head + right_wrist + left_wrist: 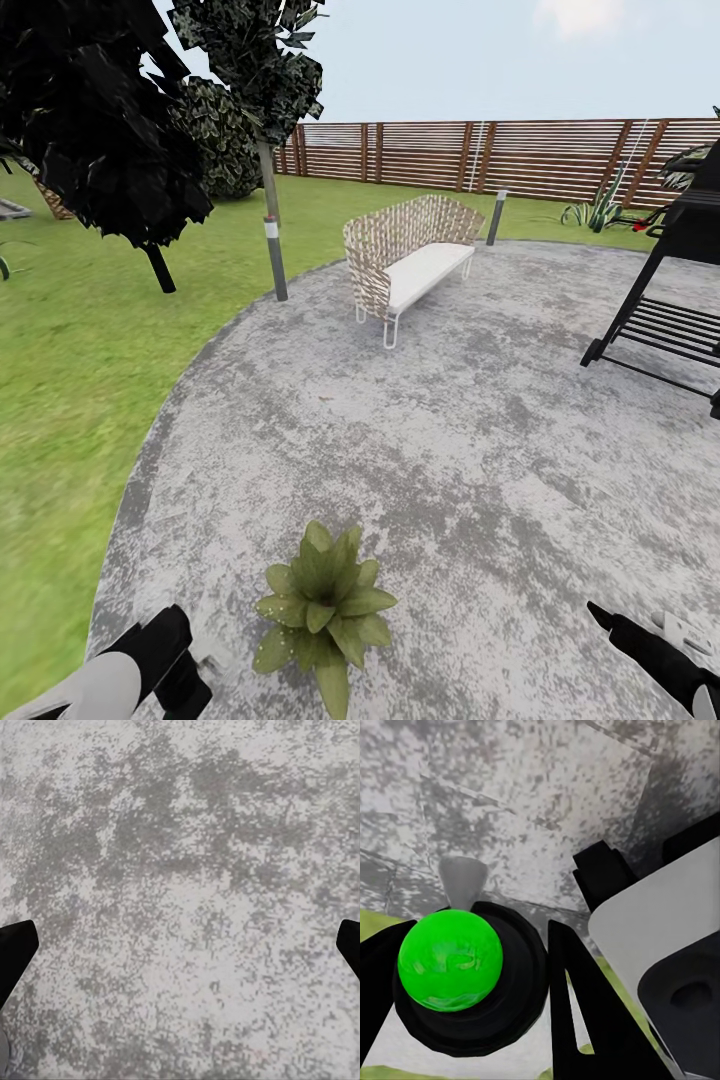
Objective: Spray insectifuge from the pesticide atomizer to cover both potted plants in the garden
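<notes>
The pesticide atomizer [450, 960] has a bright green round top on a black body and a grey cone nozzle. My left gripper [472, 939] is shut on it, with black fingers on both sides. In the head view the left gripper [168, 655] is at the lower left, just left of a potted plant [325, 605], a low rosette of broad green leaves standing on the grey paving [450, 430]. Its pot is hidden under the leaves. My right gripper [628, 636] hovers at the lower right, open, with speckled paving [180, 892] between its fingertips.
A wicker bench [410, 255] with a white cushion stands ahead. A black grill [675, 290] is at the right edge. Two short posts [272, 250] [496, 215] mark the paving's rim. Lawn [70, 380] and dark trees [100, 130] lie left, with a slatted fence [500, 155] behind.
</notes>
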